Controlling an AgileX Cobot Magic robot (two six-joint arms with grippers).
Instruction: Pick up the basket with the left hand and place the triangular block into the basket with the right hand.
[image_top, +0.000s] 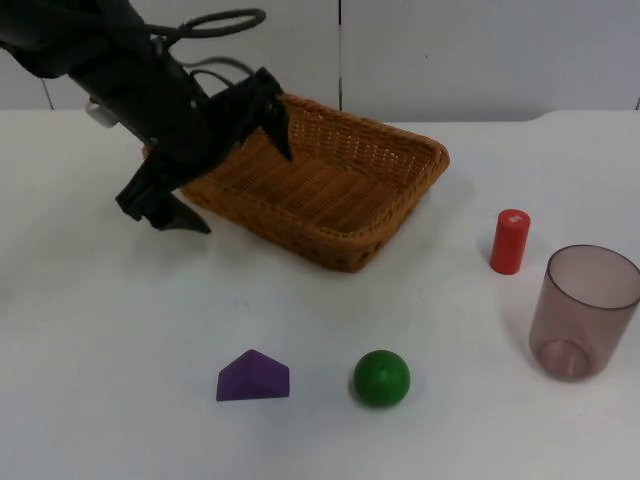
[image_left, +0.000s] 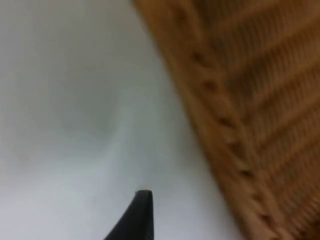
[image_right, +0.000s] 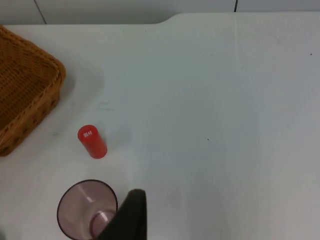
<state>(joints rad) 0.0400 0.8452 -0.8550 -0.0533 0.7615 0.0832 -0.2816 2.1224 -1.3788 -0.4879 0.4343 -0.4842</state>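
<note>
The left gripper (image_top: 225, 170) sits at the left end of the woven brown wicker basket (image_top: 330, 190), its fingers spread wide: one black finger (image_top: 275, 125) reaches over the basket's rim, the other (image_top: 180, 218) points down outside it toward the white counter (image_top: 120, 340). Whether either finger touches the wicker cannot be told, since the arm covers that end of the rim. In the left wrist view one fingertip (image_left: 137, 215) stands over bare counter just beside the braided rim (image_left: 220, 130).

Whether the right gripper's fingers are open or closed cannot be told. Its arm waits above the counter, near the small red cylinder (image_right: 92, 141) and the translucent pinkish plastic cup (image_right: 87, 210).

The purple triangular block (image_top: 253, 377) lies on the counter in front of the basket, well apart from it, with a green ball (image_top: 381, 378) near its side.
</note>
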